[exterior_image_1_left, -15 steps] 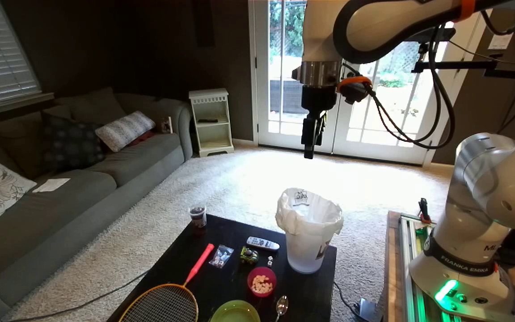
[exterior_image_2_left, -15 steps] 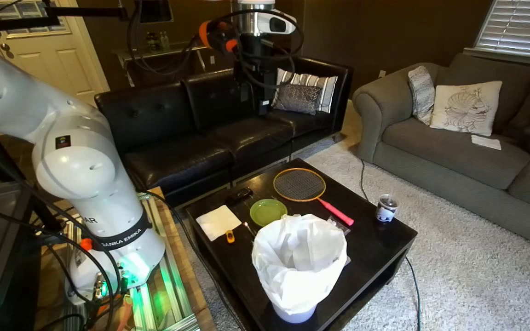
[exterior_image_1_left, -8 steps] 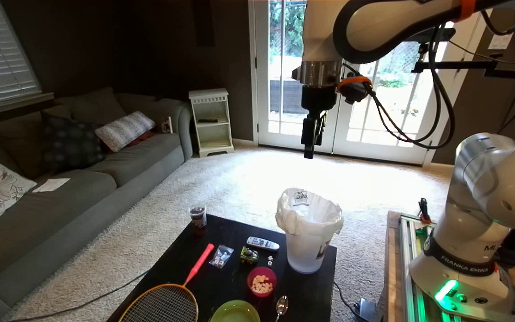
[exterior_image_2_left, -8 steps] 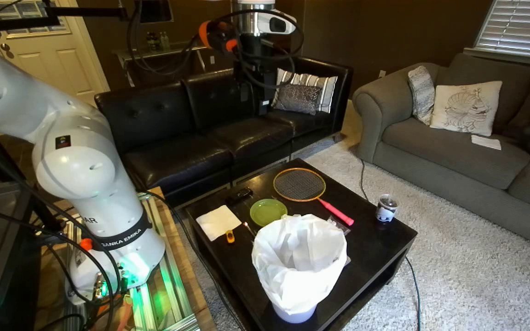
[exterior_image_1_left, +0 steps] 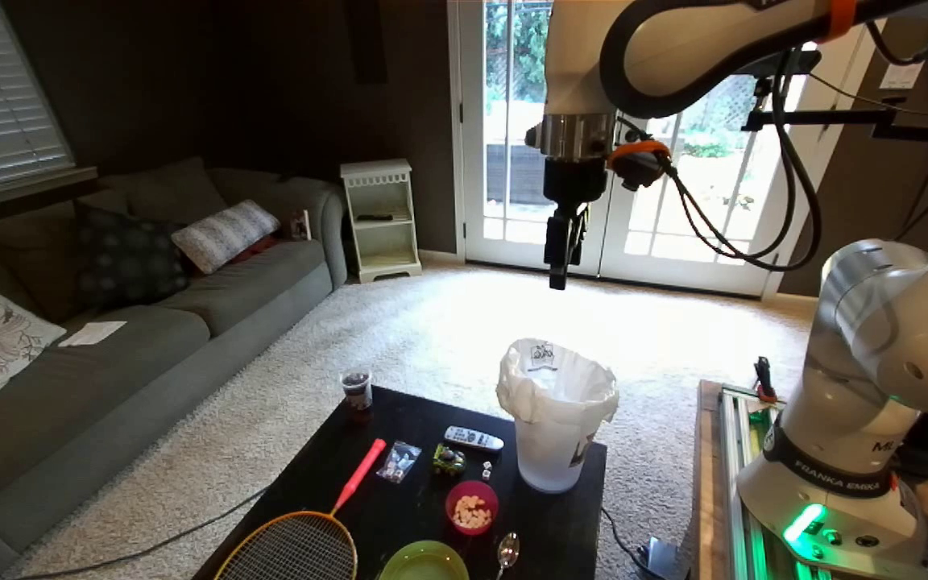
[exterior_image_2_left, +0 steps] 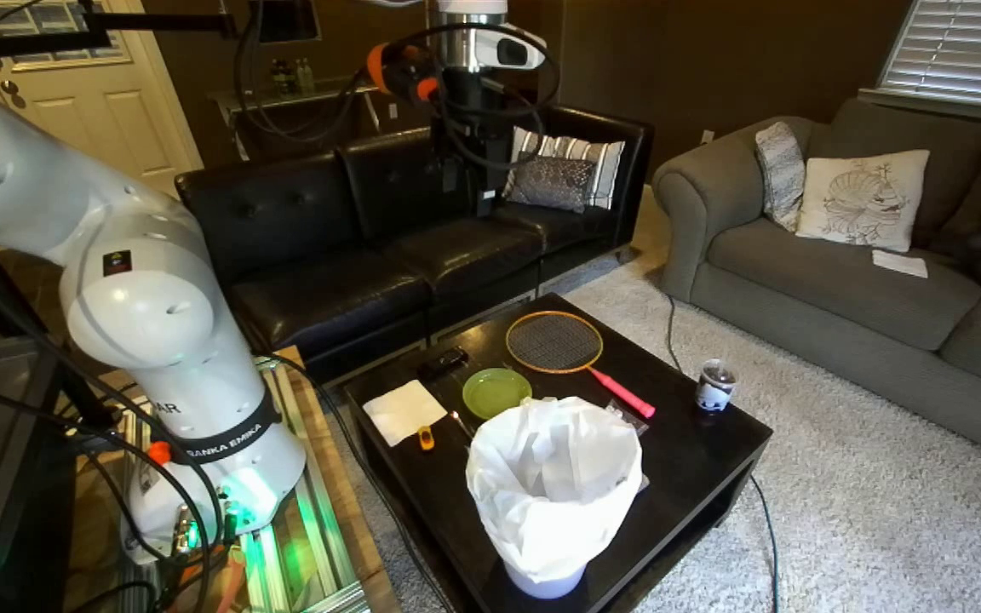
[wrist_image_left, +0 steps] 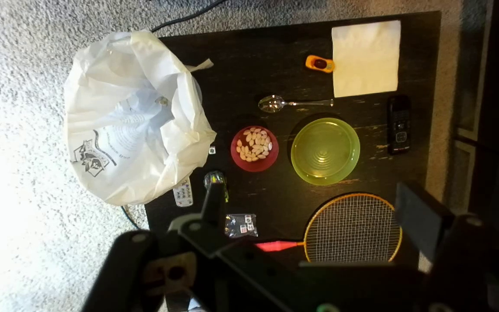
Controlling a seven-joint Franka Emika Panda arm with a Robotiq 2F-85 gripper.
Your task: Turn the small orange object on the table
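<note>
The small orange object (wrist_image_left: 319,63) lies on the dark table near the edge of a white paper sheet, with a dark red patch on top. It also shows in an exterior view (exterior_image_2_left: 427,438) beside the sheet's corner; the exterior view facing the glass doors does not show it. My gripper (wrist_image_left: 312,199) is open and empty, its fingers wide apart. It hangs high above the table in both exterior views (exterior_image_1_left: 562,270) (exterior_image_2_left: 468,186), well apart from the orange object. In the wrist view the object lies beyond the fingers, toward the top.
A tall white-lined bin (exterior_image_2_left: 554,502) stands on the table (wrist_image_left: 249,52). The white sheet (wrist_image_left: 365,58), spoon (wrist_image_left: 272,104), green plate (wrist_image_left: 325,151), red bowl (wrist_image_left: 254,162), black phone (wrist_image_left: 400,125) and racket (wrist_image_left: 353,227) lie around. A cup (exterior_image_1_left: 357,391) stands at a corner.
My gripper has moved down very slightly in the last half second, still open. The objects on the table have not moved.
</note>
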